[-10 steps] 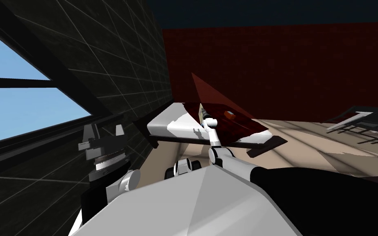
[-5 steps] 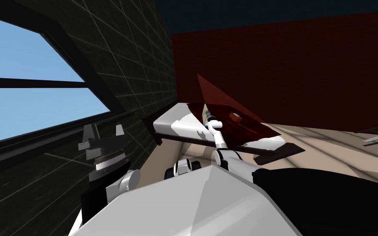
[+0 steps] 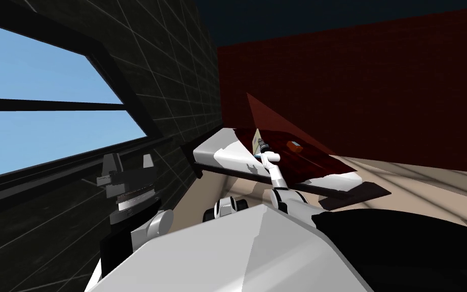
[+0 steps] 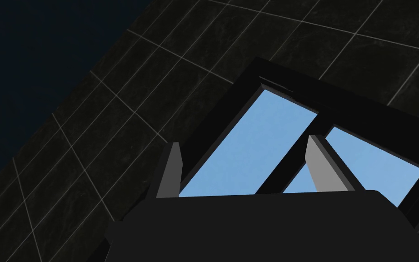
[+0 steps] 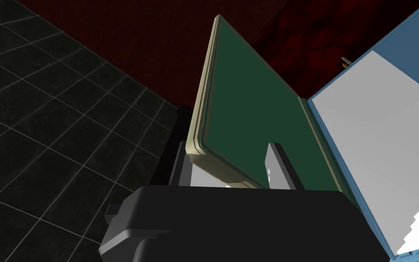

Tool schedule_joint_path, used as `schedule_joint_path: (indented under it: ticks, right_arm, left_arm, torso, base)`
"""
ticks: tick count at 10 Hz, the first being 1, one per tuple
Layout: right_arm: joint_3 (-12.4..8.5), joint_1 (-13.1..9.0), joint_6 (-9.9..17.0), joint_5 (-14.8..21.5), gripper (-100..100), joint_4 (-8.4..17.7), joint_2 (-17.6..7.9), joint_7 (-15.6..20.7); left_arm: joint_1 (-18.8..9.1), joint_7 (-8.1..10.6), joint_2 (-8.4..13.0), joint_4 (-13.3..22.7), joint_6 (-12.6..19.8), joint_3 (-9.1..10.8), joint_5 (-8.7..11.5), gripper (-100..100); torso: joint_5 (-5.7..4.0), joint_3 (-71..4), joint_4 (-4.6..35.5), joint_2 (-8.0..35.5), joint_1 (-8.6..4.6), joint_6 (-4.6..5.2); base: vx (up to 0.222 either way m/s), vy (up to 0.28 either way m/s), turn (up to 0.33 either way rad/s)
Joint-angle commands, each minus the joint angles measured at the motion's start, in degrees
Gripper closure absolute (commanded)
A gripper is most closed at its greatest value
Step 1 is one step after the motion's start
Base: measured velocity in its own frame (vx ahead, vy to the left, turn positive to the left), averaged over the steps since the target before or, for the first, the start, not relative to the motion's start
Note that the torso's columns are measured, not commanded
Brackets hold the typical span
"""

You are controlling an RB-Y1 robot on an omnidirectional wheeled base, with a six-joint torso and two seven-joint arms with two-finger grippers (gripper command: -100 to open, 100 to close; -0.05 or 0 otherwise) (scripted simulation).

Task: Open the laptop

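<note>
- Right wrist view: the laptop is partly open, its lid raised steeply off the base (the hinge line runs between the green and the blue).
- Lid: dark green inner face with a beige rounded rim, stepped in thin bands along the edge.
- Base: a blue border around a plain pale grey-white field.
- The right gripper pinches the lid at its free edge, near a corner. One finger lies on the green face and the other sits behind the lid, in shadow.
- Head view: the laptop sits on a table with a white and dark red top, about mid-table, with the right arm stretched out to it.
- A small orange-brown block rests on the dark red part, near the laptop to its right (I cannot tell what it is).
- Hidden or cut off: the gripped corner of the lid runs behind the gripper's dark body. The base runs off the picture's edge, and one corner shows a jagged white border. A rounded grey patch on the base is also cut off and cannot be identified.
- Head view: the laptop shows small, and the wrist covers part of it.
- The left gripper is raised at my left side, well apart from the table, fingers spread wide on nothing.
</note>
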Motion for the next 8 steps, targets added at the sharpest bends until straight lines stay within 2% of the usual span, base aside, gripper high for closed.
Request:
schedule_joint_path:
  ticks: [1,3,6,7,8]
  right_arm:
    - [0.7,3.7,2.5,-4.6,100,2.4,-2.0,0.2]
    - [0.7,3.7,2.5,-8.1,100,2.4,-2.0,0.2]
    - [0.7,3.7,2.5,-11.8,100,2.4,-2.0,0.2]
    - [0.5,5.8,6.1,-13.6,100,3.4,-5.5,2.7]
    - [0.5,6.9,7.3,-14.6,100,3.4,-6.9,2.7]
  left_arm:
    - [0.0,0.00,0.0,0.0,0.0,0.00,0.0,0]
    - [0.0,0.00,0.0,0.0,0.0,0.01,0.0,0]
    - [0.0,0.00,0.0,0.0,0.0,0.01,0.0,0]
    - [0.0,0.00,0.0,0.0,0.0,0.01,0.0,0]
    - [0.0,0.00,0.0,0.0,0.0,0.00,0.0,0]
  torso:
    - [-0.05,-0.1,-0.1,-0.2,-0.16,0.25]
    - [-0.24,-0.2,-0.1,-0.3,-0.51,0.34]
    - [-0.30,-0.2,-0.2,-0.4,-0.39,-0.03]
    - [-0.23,-0.2,-0.1,-0.4,-0.23,-0.16]
    - [-0.17,-0.2,-0.1,-0.2,-0.09,-0.20]
  base:
    - [-0.013,0.021,0.021]
    - [0.009,0.009,-0.030]
    - [0.000,-0.008,-0.011]
    - [-0.054,0.011,0.255]
    - [-0.068,0.017,0.428]
